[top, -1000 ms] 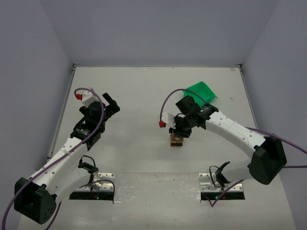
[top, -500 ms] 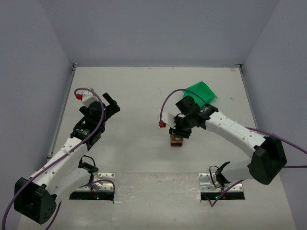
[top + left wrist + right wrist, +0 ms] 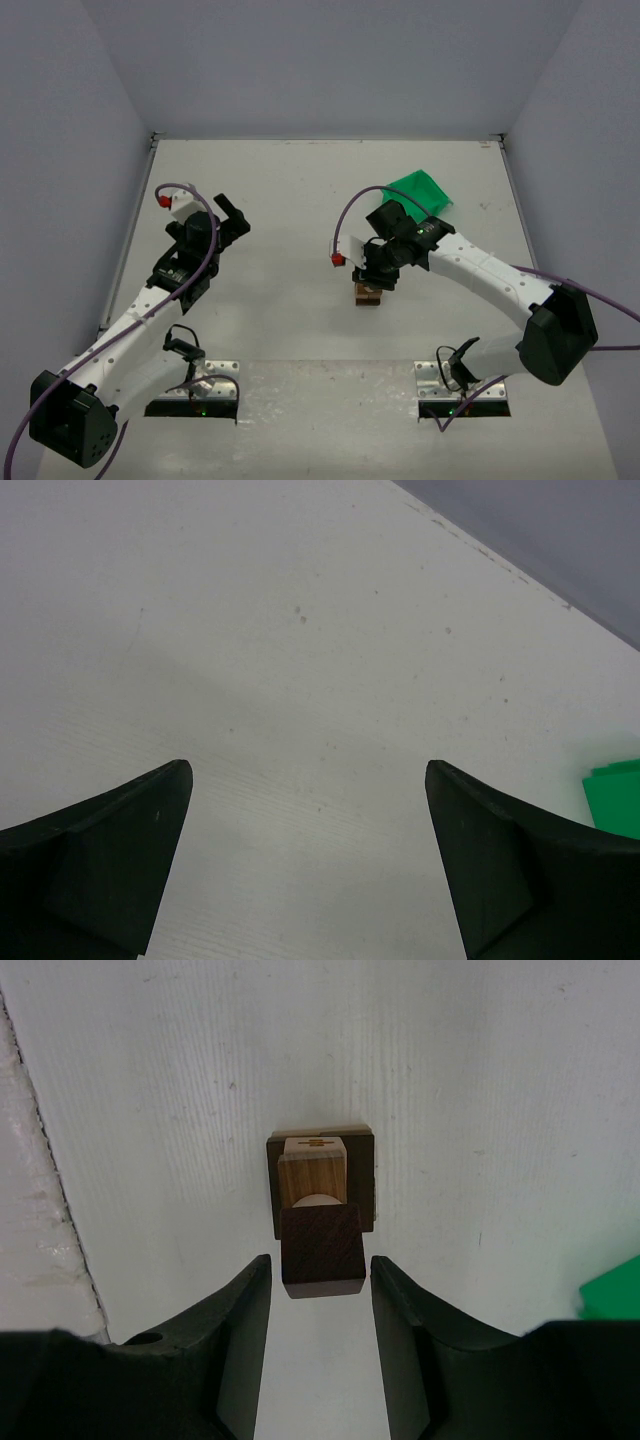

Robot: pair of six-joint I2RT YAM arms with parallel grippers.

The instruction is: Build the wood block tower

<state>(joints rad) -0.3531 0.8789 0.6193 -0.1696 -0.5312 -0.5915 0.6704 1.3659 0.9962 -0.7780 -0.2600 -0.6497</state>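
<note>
Dark-brown cube tops the four-piece wood block tower, countable only from the right wrist, the right claw parted just clear beside it; left claw gapes empty.

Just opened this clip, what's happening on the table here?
The right pincer hangs straight over the small wood block tower, its fingers either side of the dark brown cube on top. A thin gap shows on each side, so the cube seems to rest on the stack rather than being gripped. The left pincer is wide open over the table, holding nothing. A green bin lies farther back.
</note>
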